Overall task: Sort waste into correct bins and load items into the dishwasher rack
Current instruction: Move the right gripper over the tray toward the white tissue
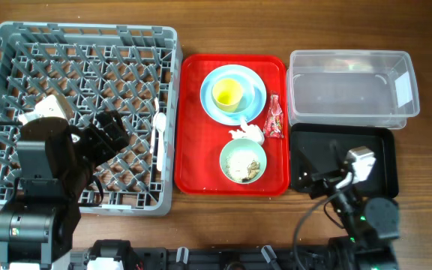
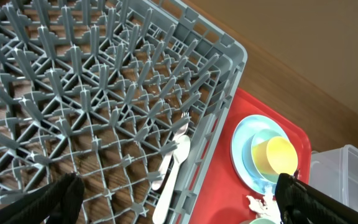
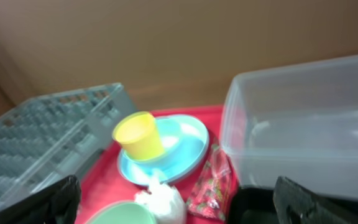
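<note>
The grey dishwasher rack (image 1: 81,45) is at the left. The white fork and spoon (image 1: 158,142) lie in it by its right wall, also in the left wrist view (image 2: 174,165). My left gripper (image 2: 179,202) is open and empty above them. On the red tray (image 1: 201,172) a yellow cup (image 1: 227,92) stands on the light blue plate (image 1: 255,97). Beside it lie a red wrapper (image 1: 274,116), a white tissue (image 1: 247,133) and a green bowl (image 1: 242,161) with food scraps. My right gripper (image 3: 179,205) is open and empty over the black tray (image 1: 385,172), facing the wrapper (image 3: 209,180) and tissue (image 3: 163,199).
The clear tub (image 1: 351,86) stands at the back right, behind the black tray. The left arm's body covers the rack's front left part. Bare wooden table runs along the front edge and the far right.
</note>
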Available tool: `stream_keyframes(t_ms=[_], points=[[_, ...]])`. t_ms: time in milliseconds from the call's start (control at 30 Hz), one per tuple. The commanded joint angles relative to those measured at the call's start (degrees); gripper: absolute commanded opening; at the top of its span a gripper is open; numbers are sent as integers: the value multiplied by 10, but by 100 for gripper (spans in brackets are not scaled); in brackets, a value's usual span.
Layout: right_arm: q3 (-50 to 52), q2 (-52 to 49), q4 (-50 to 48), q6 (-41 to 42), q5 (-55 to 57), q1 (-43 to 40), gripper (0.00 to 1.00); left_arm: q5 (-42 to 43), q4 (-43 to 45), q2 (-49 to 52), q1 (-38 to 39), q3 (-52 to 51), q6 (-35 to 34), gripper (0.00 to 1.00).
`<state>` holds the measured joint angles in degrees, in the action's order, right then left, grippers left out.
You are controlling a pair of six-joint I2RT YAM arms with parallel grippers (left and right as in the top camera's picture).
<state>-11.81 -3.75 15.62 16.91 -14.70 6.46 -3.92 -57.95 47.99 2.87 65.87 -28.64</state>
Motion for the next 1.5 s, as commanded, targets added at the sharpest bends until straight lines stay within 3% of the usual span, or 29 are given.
stream_keyframes(t_ms=[0, 233, 433, 467, 567, 633, 700, 800, 1033, 1267, 1467], points=[[-167, -88, 96, -5, -62, 1, 100, 7, 0, 0, -4, 9, -6, 100], [-438, -358, 416, -157, -75, 1, 100, 7, 0, 0, -4, 9, -6, 100], [-608, -546, 514, -108, -105, 1, 100, 7, 0, 0, -4, 9, -6, 100], [-614, -564, 513, -96, -130, 1, 95, 7, 0, 0, -4, 9, -6, 100], [-612, -606, 511, -92, -220, 1, 65, 7, 0, 0, -4, 9, -6, 100], [-604, -637, 513, -94, -248, 1, 53, 7, 0, 0, -4, 9, -6, 100], [-596, -655, 515, -96, -247, 1, 28, 7, 0, 0, -4, 9, -6, 100], [-581, -675, 527, -103, -226, 1, 17, 7, 0, 0, -4, 9, -6, 100], [-495, -680, 489, -66, -156, 21, 14, 7, 0, 0, -4, 9, -6, 100], [-399, -680, 374, 64, -35, 115, 6, 7, 0, 0, -4, 9, -6, 100], [-378, -681, 306, 168, 175, 240, 4, 7, 0, 0, -4, 9, -6, 100]])
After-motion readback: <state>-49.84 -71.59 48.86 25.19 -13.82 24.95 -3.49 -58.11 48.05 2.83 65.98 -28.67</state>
